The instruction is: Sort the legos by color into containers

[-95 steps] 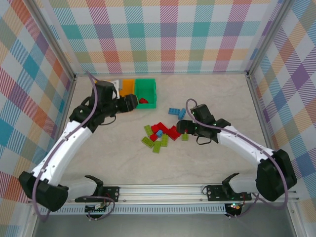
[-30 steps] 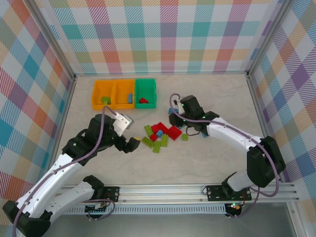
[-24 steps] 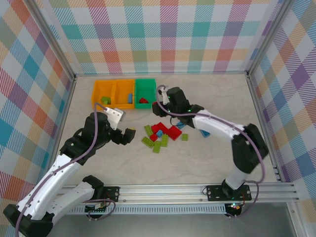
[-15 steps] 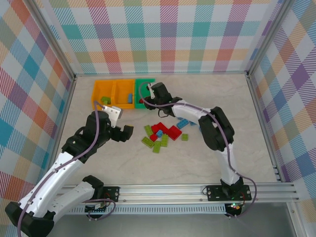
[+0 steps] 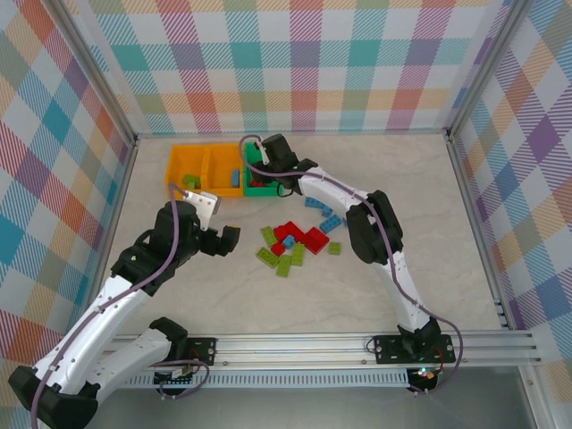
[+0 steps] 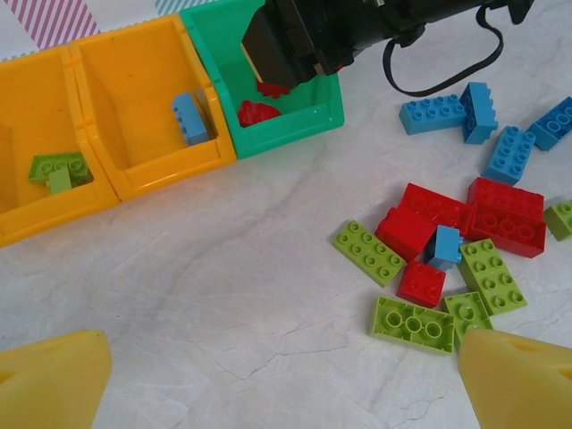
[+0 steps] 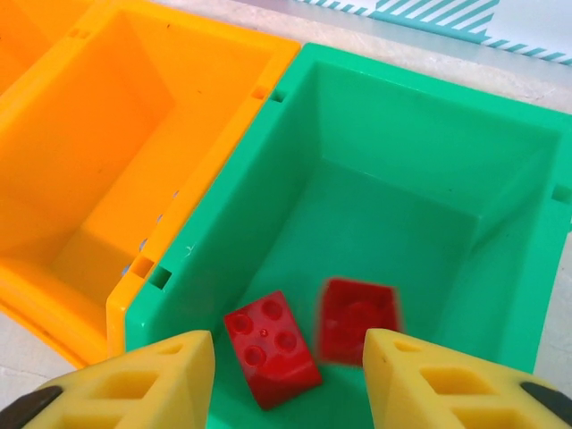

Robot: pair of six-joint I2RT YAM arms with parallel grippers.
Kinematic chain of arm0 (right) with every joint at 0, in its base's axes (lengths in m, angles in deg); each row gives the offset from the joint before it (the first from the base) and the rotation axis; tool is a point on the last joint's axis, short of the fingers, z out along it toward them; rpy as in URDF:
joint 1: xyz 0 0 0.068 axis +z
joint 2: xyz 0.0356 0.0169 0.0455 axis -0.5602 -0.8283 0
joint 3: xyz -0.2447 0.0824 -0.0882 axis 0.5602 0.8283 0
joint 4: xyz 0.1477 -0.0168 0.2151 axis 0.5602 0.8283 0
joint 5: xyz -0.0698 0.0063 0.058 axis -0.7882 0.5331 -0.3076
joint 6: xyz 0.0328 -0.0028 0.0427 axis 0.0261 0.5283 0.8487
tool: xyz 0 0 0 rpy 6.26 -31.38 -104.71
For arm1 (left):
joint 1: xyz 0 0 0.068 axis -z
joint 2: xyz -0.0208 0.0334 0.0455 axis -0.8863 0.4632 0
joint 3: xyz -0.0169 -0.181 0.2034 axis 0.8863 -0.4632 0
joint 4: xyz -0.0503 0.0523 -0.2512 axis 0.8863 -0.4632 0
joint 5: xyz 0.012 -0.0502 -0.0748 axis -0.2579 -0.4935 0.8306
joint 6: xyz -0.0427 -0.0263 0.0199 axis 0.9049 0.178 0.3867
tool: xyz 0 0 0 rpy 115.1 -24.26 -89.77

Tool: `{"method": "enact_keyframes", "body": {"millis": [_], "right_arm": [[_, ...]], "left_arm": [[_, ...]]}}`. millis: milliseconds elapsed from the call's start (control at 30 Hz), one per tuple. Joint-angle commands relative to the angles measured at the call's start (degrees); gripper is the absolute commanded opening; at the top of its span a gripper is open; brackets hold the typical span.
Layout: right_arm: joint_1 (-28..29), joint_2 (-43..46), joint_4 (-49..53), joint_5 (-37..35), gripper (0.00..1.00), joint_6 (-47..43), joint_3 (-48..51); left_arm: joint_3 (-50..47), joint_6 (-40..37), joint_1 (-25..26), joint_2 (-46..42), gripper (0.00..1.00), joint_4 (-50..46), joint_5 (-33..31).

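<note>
Sorting reds, I have the right gripper (image 7: 288, 379) parted and empty over the green bin (image 7: 429, 134), with a blurred red brick (image 7: 357, 319) inside below it, so next I'd send the wide-open left gripper (image 6: 286, 384) to the loose pile (image 6: 438, 259).

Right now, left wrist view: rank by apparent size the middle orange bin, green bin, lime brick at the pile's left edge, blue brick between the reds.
1-2. middle orange bin and green bin: about alike, and the right arm covers part of the green one, so unranked.
3. lime brick
4. blue brick
</note>
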Motion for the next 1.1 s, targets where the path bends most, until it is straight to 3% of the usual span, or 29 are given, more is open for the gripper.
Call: {"method": "enact_keyframes", "body": {"millis": [0,167,267,400,500,667,800,900,1067], "right_arm": [[-0.4,3.9,3.6,1.4,0.51,-1.1,-0.5],[-0.5,16.2,4.2,5.5,0.56,-1.6,10.8],[-1.1,27.1,5.0,10.4,0.67,-2.1,22.6],[-1.6,44.0,11.0,17.1,0.86,-0.8,39.9],[-1.6,56.6,16.5,19.9,0.96,2.4,51.2],[-1.6,74.4,25.3,15.9,1.00,8.3,61.6],[-1.7,82.3,32.6,6.9,1.00,12.4,63.1],[-1.7,88.2,34.5,2.4,1.00,15.6,65.0],[-1.7,95.8,36.9,1.6,1.00,19.2,67.0]], "left_arm": [[0.4,0.9,-0.6,0.5,0.99,0.5,-1.4],[2.8,6.0,-0.6,3.2,1.00,-1.9,-0.9],[6.4,15.3,-0.6,6.6,1.00,-5.2,2.4],[6.6,28.1,1.0,12.3,1.00,-0.4,10.5],[8.9,30.6,5.6,19.7,1.00,4.0,11.6],[21.9,32.3,11.6,38.1,1.00,3.7,8.4],[31.0,35.3,14.3,51.0,0.95,7.3,7.8],[39.5,30.4,16.3,61.1,0.89,7.5,5.7],[54.1,23.8,16.4,75.0,0.78,1.2,6.7]]}}
